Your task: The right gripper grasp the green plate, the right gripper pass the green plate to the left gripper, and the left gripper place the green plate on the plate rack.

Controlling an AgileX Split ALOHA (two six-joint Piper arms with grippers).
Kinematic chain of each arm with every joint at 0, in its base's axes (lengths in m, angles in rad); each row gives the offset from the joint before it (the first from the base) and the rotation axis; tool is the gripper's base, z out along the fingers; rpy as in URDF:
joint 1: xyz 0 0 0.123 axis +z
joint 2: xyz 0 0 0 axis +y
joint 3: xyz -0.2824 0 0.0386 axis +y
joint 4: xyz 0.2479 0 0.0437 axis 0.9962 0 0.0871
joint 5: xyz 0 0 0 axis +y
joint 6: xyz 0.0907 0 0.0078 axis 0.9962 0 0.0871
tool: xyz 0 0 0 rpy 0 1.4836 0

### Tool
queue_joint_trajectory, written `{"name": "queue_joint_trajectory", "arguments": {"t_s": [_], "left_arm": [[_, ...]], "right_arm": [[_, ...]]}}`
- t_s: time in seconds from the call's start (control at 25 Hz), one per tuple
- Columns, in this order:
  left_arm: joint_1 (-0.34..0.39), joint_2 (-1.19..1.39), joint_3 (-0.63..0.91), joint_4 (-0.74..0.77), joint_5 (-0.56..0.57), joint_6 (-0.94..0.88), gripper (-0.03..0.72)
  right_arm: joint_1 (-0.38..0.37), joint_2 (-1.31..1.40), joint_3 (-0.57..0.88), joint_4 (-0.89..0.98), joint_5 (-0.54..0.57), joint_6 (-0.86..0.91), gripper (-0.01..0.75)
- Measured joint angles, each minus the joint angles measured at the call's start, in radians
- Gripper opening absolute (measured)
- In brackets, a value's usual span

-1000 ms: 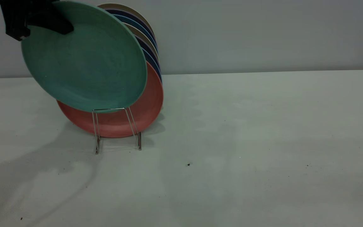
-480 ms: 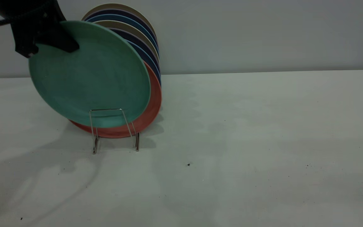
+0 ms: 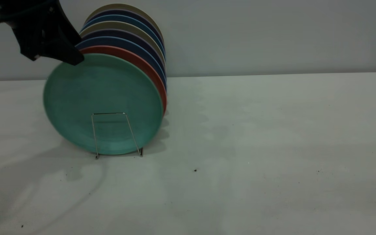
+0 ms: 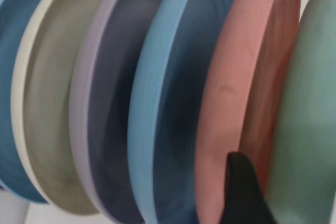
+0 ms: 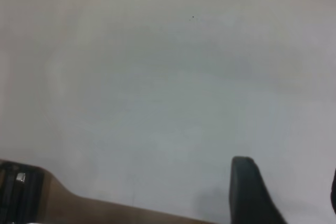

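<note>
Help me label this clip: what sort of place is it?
Probably a lab tabletop staged as a dish-drying spot: a bare white table against a plain wall, a wire plate rack full of upright plates with the green plate in front, and the robot's left hand above its rim.

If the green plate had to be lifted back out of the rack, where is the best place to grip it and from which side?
Probably the upper rim, from above. The green plate stands on edge at the front of the plate rack, the pink plate close behind it, and the wire loop crosses its lower face. Only its top edge is free, where the left gripper is now.
</note>
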Motion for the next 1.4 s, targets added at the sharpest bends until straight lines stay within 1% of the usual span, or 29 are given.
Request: {"name": "queue_joint_trajectory", "arguments": {"t_s": [0.08, 0.16, 0.28, 0.48, 0.64, 0.76, 0.84, 1.0, 1.08, 1.16, 1.28, 1.4], "left_arm": [[0.0, -0.014, 0.0, 0.018, 0.01, -0.06, 0.512], [0.0, -0.043, 0.0, 0.063, 0.028, -0.125, 0.521], [0.0, -0.118, 0.0, 0.163, 0.096, -0.253, 0.524], [0.0, -0.285, 0.0, 0.287, 0.292, -0.577, 0.525], [0.0, -0.453, 0.0, 0.327, 0.467, -0.826, 0.526], [0.0, -0.558, 0.0, 0.353, 0.588, -0.97, 0.526], [0.0, -0.631, 0.0, 0.366, 0.646, -1.048, 0.526], [0.0, -0.761, 0.0, 0.376, 0.648, -1.154, 0.526], [0.0, -0.814, 0.0, 0.376, 0.648, -1.21, 0.526], [0.0, -0.861, 0.001, 0.376, 0.648, -1.26, 0.526], [0.0, -0.94, 0.05, 0.378, 0.648, -1.303, 0.525], [0.0, -1.012, 0.157, 0.399, 0.648, -1.33, 0.516]], "right_arm": [[0.0, 0.0, 0.0, 0.0, 0.0, 0.0, 0.392], [0.0, 0.0, 0.0, 0.0, 0.0, 0.0, 0.392], [0.004, 0.0, 0.0, -0.002, 0.0, 0.005, 0.392], [0.077, 0.0, 0.0, -0.058, -0.005, 0.074, 0.392], [0.137, 0.0, 0.001, -0.168, -0.019, 0.203, 0.392], [0.168, 0.0, 0.008, -0.242, -0.037, 0.301, 0.392], [0.206, 0.0, -0.005, -0.263, -0.002, 0.341, 0.392], [0.301, -0.001, -0.024, -0.278, 0.058, 0.359, 0.392], [0.328, -0.001, -0.024, -0.297, 0.126, 0.364, 0.392], [0.337, -0.004, -0.024, -0.328, 0.194, 0.379, 0.392], [0.338, -0.023, -0.013, -0.36, 0.179, 0.424, 0.392], [0.338, -0.042, -0.006, -0.362, 0.172, 0.433, 0.392]]}}
